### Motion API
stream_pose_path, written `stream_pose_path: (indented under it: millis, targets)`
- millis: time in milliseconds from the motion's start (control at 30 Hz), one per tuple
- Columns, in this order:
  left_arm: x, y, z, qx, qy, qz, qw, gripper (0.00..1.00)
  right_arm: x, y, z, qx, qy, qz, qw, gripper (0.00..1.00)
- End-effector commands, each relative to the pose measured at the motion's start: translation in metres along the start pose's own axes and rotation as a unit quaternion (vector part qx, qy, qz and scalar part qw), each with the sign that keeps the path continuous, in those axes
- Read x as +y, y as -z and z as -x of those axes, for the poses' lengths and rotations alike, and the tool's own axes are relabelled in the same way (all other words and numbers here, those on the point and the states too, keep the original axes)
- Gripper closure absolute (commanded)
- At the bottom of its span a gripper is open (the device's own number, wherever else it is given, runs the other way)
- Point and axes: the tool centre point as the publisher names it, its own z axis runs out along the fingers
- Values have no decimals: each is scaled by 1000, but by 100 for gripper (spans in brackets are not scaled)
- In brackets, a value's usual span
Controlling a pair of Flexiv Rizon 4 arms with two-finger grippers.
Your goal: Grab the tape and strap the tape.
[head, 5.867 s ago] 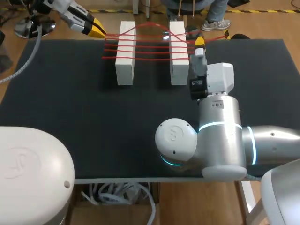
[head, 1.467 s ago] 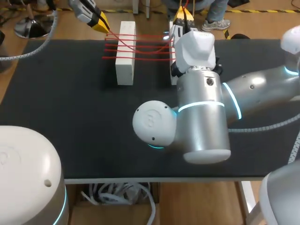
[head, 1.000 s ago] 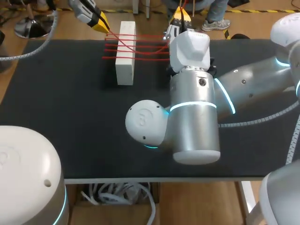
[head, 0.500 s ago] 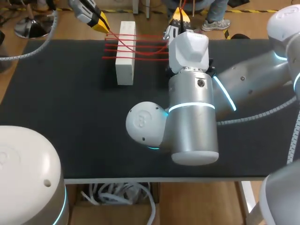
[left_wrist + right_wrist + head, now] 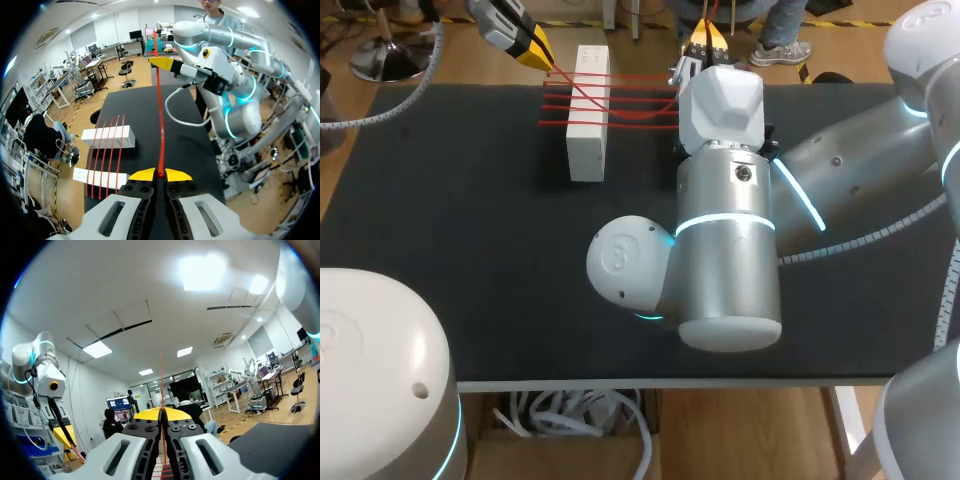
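Black table on a wooden floor.
The table's matte top lay flat; wood showed beyond its far edge.

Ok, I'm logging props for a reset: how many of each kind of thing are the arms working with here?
Blocks: 2
Tape: 6
Total: 8

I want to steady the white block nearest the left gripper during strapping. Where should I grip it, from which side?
Pinch the white block across its long sides at its bare near end, coming from the near side. The red tape crosses its far half, and the left gripper and right gripper hold tape beyond it.
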Motion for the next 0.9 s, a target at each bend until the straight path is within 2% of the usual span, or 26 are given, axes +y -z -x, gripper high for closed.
stream_pose_path:
  millis: [33,433,600,900]
  targets:
    - [-1,1,1,2,0,2,1000,100,10,6,-11,-20,24,-24,999,100]
    - [-1,1,1,2,0,2,1000,100,10,19,-22,3,145,-59,988,100]
    - [-1,1,1,2,0,2,1000,100,13,21,-26,14,194,-65,979,100]
    - [-1,1,1,2,0,2,1000,100,17,22,-34,27,267,-110,957,100]
